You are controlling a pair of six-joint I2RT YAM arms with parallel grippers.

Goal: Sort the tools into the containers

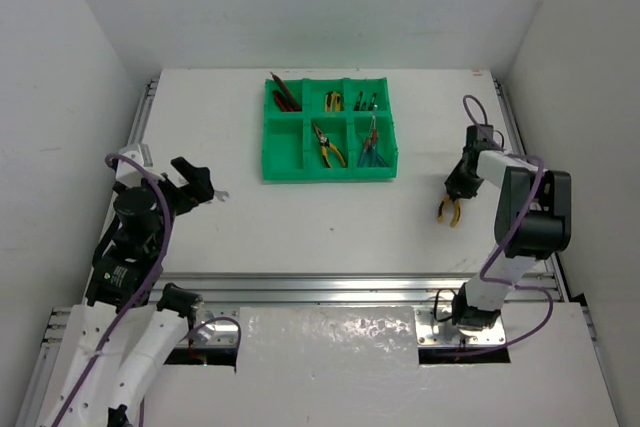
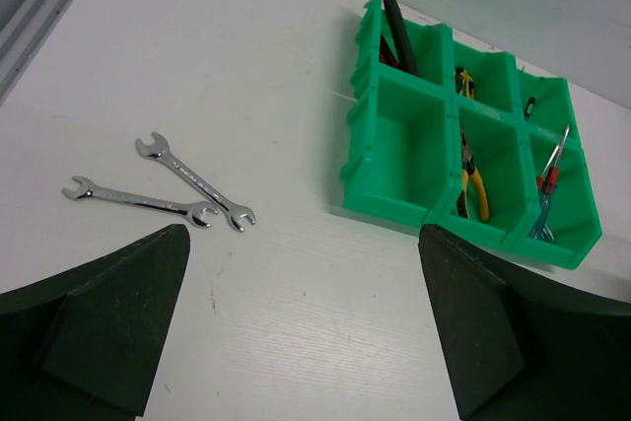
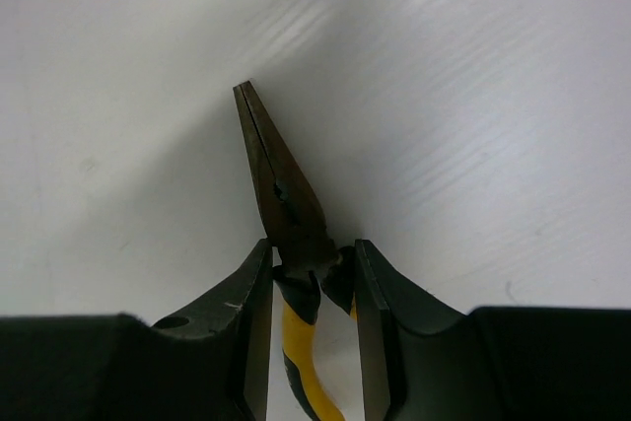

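I have the white table filling the top view, with the green tray in its upper middle. Long red and black tools lean in its upper left compartment, and a yellow-handled pair lies in the lower middle one. At the left of that view the left gripper has its fingers spread wide with nothing between them. At the right, well apart from the tray, the right gripper is clamped on the pliers, pinching them just behind the pivot. In the right wrist view their long axis runs nearly upright: the dark tapered nose, closed to a point, aims at the upper left of the frame, and the yellow handles drop out of the bottom between the fingers. I cannot tell whether the nose touches the table. Two silver wrenches lie flat at the left of the left wrist view in a narrow V, their right-hand ends close together, well left of the tray.
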